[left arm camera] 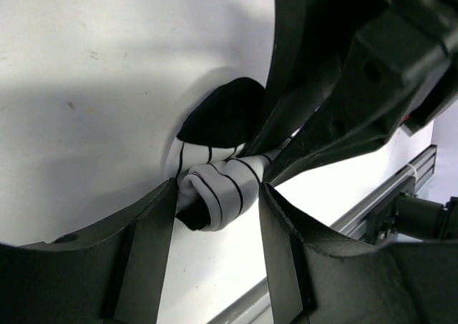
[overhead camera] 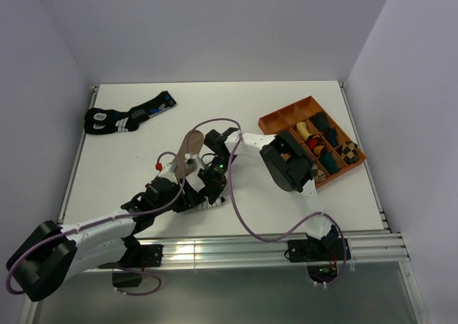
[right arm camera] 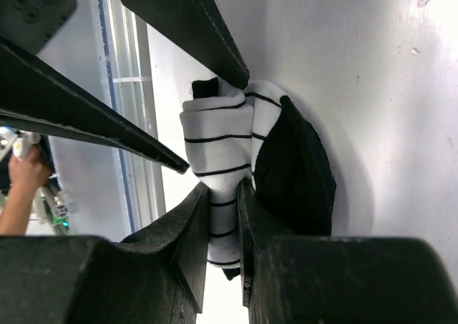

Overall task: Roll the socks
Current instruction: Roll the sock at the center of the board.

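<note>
The white sock with thin black stripes (overhead camera: 209, 204) lies partly rolled near the table's front middle. Its black toe or heel patch (right arm camera: 293, 167) rests on the table beside the roll. My right gripper (right arm camera: 224, 192) is shut on a fold of the striped cloth (right arm camera: 215, 145) and comes in from above (overhead camera: 213, 187). My left gripper (left arm camera: 217, 194) is open, with its fingers standing either side of the rolled end (left arm camera: 225, 184), low over the table (overhead camera: 195, 195). The tan-brown sock (overhead camera: 188, 146) lies just behind both grippers.
A pair of black socks with blue and white marks (overhead camera: 129, 115) lies at the back left. An orange divided tray (overhead camera: 285, 112) of rolled bundles sits at the right. The metal rail (overhead camera: 250, 249) runs along the front edge. A purple cable (overhead camera: 236, 209) loops over the table.
</note>
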`<state>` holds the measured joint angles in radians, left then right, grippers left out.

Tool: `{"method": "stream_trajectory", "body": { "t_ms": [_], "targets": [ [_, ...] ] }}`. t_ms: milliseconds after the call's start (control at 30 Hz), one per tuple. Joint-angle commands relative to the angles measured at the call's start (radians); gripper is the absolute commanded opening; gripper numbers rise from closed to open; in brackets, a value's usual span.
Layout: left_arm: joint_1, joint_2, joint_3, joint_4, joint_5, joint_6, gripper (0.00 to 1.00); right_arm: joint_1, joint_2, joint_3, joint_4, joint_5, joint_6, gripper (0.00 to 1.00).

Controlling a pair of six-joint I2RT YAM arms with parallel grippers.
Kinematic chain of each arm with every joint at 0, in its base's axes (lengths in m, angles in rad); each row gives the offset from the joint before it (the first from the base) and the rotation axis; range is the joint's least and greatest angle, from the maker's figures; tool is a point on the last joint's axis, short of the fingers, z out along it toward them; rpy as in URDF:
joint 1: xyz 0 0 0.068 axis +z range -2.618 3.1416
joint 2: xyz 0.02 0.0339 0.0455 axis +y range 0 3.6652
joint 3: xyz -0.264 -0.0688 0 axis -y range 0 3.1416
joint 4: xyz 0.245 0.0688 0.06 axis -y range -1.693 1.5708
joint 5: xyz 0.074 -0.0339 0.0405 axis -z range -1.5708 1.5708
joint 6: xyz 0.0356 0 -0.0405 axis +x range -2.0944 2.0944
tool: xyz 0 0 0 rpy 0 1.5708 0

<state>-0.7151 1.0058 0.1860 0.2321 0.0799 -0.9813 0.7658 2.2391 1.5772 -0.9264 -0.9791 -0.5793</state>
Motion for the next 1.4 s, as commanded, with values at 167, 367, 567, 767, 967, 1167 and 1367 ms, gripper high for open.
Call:
{"method": "stream_trajectory", "body": {
  "t_ms": [167,367,567,767,967,1167,1367],
  "targets": [
    [-0.066,0.008,-0.036,0.136,-0.107,0.009,0.54,-0.013,0.096,0.035,-0.048,0.062,-0.022,0.16],
    [-0.067,0.017,-0.023,0.089,-0.126,0.003,0.52,-0.014,0.105,0.047,-0.054,0.057,-0.025,0.16],
    [-0.067,0.034,-0.005,0.056,-0.131,0.009,0.47,-0.016,0.116,0.055,-0.062,0.056,-0.024,0.16],
    [-0.069,0.079,0.026,0.039,-0.114,0.021,0.38,-0.014,0.128,0.063,-0.055,0.057,-0.019,0.17],
    [-0.067,0.135,0.082,-0.034,-0.114,0.012,0.23,-0.016,0.105,0.04,-0.02,0.071,-0.004,0.2],
    [-0.067,0.215,0.16,-0.16,-0.095,-0.01,0.05,-0.016,0.054,-0.011,0.067,0.117,0.041,0.31],
    [-0.067,0.275,0.236,-0.31,-0.089,-0.013,0.0,-0.017,-0.077,-0.12,0.199,0.187,0.079,0.44]
  ]
}}
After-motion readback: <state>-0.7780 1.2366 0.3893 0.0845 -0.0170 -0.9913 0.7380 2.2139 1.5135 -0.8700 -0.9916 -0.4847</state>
